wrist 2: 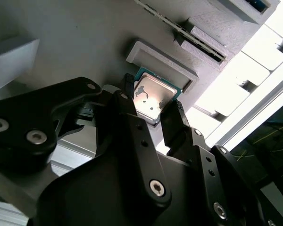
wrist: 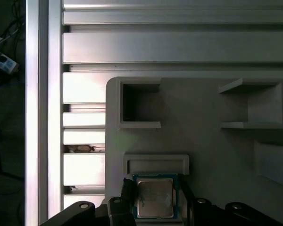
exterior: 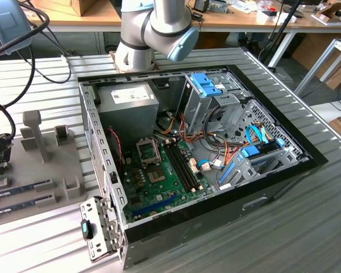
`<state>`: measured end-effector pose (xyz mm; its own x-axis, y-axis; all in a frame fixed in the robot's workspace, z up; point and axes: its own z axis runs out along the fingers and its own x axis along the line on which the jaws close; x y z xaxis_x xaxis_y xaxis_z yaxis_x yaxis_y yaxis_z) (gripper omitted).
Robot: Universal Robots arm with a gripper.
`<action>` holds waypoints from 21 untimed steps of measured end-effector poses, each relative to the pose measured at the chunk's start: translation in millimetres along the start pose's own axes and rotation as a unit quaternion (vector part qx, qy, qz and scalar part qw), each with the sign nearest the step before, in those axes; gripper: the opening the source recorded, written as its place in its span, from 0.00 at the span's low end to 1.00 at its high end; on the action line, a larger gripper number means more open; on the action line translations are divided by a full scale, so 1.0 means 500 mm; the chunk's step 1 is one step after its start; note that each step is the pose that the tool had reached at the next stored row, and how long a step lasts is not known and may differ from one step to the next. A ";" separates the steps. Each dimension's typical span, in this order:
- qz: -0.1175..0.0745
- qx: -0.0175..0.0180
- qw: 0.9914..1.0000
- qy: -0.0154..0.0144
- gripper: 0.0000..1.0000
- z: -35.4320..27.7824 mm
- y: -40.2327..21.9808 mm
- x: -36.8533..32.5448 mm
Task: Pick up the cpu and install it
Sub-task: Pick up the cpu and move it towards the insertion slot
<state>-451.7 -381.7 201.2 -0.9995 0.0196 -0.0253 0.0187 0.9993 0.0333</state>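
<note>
On grey tray (wrist: 217, 141), end effector (wrist 2: 151, 100) seemingly clamping cpu (wrist: 154, 200)

Silver-grey cpu (wrist: 155, 199) — green rim.

The cpu (wrist: 155, 198) has a glossy silver-grey metal top and a green circuit-board rim. The gripper (wrist 2: 152, 100) is matt black with bright metal screw heads. The holder block (wrist: 203, 141) looks like smooth matt grey plastic; the table (wrist: 179, 47) is ribbed bare metal.
</note>
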 end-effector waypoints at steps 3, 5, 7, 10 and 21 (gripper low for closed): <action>0.000 0.000 1.000 0.000 0.47 -0.004 0.000 0.000; 0.000 0.000 1.000 0.000 0.47 -0.006 0.000 0.000; 0.000 0.000 1.000 0.000 0.47 -0.008 0.000 0.000; 0.000 0.000 1.000 0.000 0.47 -0.012 0.000 0.000; 0.000 0.000 1.000 0.000 0.47 -0.027 0.001 -0.001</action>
<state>-451.8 -381.7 215.0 -0.9995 0.0196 -0.0252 0.0187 0.9993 0.0338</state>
